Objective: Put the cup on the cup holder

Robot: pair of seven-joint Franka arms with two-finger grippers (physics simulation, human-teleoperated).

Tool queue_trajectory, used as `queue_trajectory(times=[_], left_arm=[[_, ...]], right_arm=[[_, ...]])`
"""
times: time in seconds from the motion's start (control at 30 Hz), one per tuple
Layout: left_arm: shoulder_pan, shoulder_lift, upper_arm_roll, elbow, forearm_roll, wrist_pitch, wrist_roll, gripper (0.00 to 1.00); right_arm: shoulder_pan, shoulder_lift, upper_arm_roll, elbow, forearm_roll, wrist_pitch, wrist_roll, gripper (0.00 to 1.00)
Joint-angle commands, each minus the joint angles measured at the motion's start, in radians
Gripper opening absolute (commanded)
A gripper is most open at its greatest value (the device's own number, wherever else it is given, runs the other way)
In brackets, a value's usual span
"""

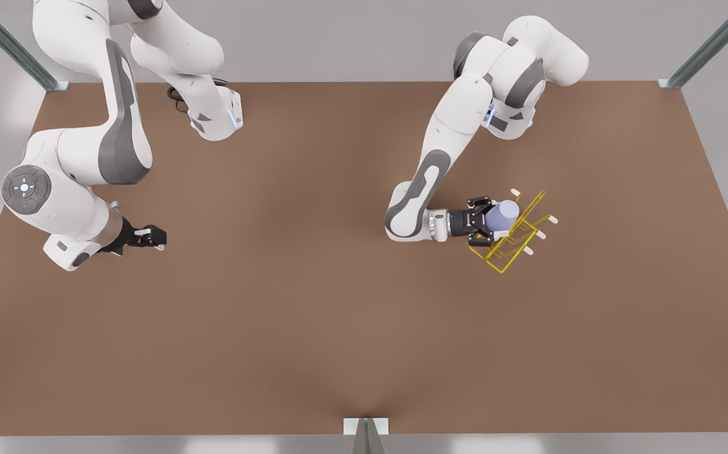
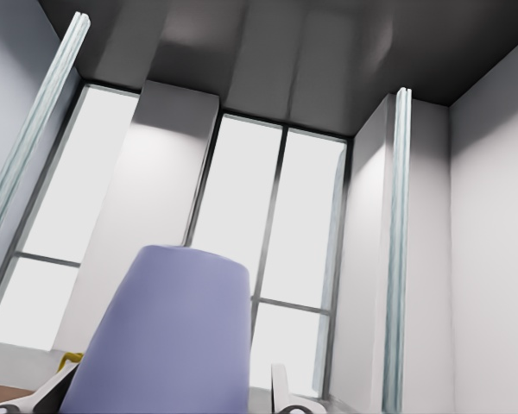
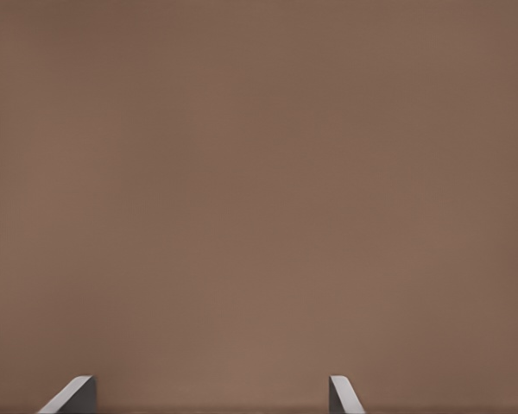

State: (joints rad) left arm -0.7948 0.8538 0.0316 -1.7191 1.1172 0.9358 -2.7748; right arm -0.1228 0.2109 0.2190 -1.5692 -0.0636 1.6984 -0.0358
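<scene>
The lavender-blue cup (image 1: pixel 503 215) lies tilted sideways between the fingers of my left gripper (image 1: pixel 493 222), which is shut on it at the front view's right. It hangs over the left side of the yellow wire cup holder (image 1: pixel 516 244), close to the white-tipped prongs (image 1: pixel 552 219). Whether the cup touches a prong I cannot tell. In the left wrist view the cup (image 2: pixel 168 336) fills the space between both fingers (image 2: pixel 281 392), and a bit of yellow wire (image 2: pixel 70 356) shows beside it. My right gripper (image 1: pixel 157 238) waits open above bare table at the front view's left, fingertips (image 3: pixel 344 395) spread apart.
The brown table (image 1: pixel 313 302) extends wide around both arms. Metal frame posts (image 1: pixel 672 82) stand at its far corners and another post (image 1: pixel 365 430) at the middle of the near edge. The right arm's elbow (image 1: pixel 26 188) juts over the table's edge at the front view's left.
</scene>
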Motion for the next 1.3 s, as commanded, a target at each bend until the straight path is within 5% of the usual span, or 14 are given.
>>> queue_trajectory(times=[0.0,0.4,0.53,0.6,0.73,0.8,0.9,0.93,0.97,1.0,1.03,1.27], left_arm=[[0.002,-0.004,0.001,0.000,0.006,-0.002,-0.002,1.00],[-0.006,-0.071,-0.098,-0.086,-0.011,-0.028,-0.003,1.00],[0.011,-0.452,-0.334,-0.131,-0.168,-0.068,0.245,1.00],[0.016,-0.564,-0.377,0.035,-0.336,-0.051,0.527,1.00],[0.276,-0.619,-0.375,0.469,-0.760,0.147,1.197,1.00],[0.488,-0.624,-0.374,0.515,-0.818,0.155,1.915,1.00],[0.726,-0.654,-0.377,0.510,-0.927,0.231,2.445,1.00],[0.738,-0.654,-0.357,0.503,-0.935,0.238,2.587,1.00],[0.671,-0.667,-0.175,0.492,-1.042,0.296,2.758,1.00],[0.648,-0.794,-0.044,0.282,-1.216,0.503,2.851,1.00],[0.652,-0.849,-0.058,0.188,-1.134,0.545,2.847,1.00],[0.661,-0.641,-0.067,0.348,-1.125,0.541,2.841,1.00]], right_arm=[[0.002,-0.001,0.000,0.000,0.001,-0.002,-0.001,1.00],[0.009,0.005,0.002,0.000,0.001,-0.002,0.001,1.00],[0.009,0.005,0.002,0.004,0.001,0.000,0.001,1.00],[0.002,-0.001,0.000,0.017,0.004,0.001,0.001,1.00],[0.000,-0.076,0.000,0.047,0.005,-0.035,-0.001,1.00],[0.006,-0.070,0.000,0.046,0.005,-0.036,0.001,1.00],[0.009,-0.059,0.002,0.046,0.005,-0.032,0.001,1.00],[0.009,-0.059,0.002,0.044,0.005,-0.034,0.001,1.00],[0.009,-0.056,0.002,0.046,0.005,-0.037,-0.001,1.00],[0.009,-0.056,0.002,0.047,0.004,-0.045,-0.001,1.00],[0.009,-0.054,0.002,0.049,0.004,-0.045,-0.001,1.00],[0.006,-0.062,0.002,0.052,0.005,-0.097,-0.001,1.00]])
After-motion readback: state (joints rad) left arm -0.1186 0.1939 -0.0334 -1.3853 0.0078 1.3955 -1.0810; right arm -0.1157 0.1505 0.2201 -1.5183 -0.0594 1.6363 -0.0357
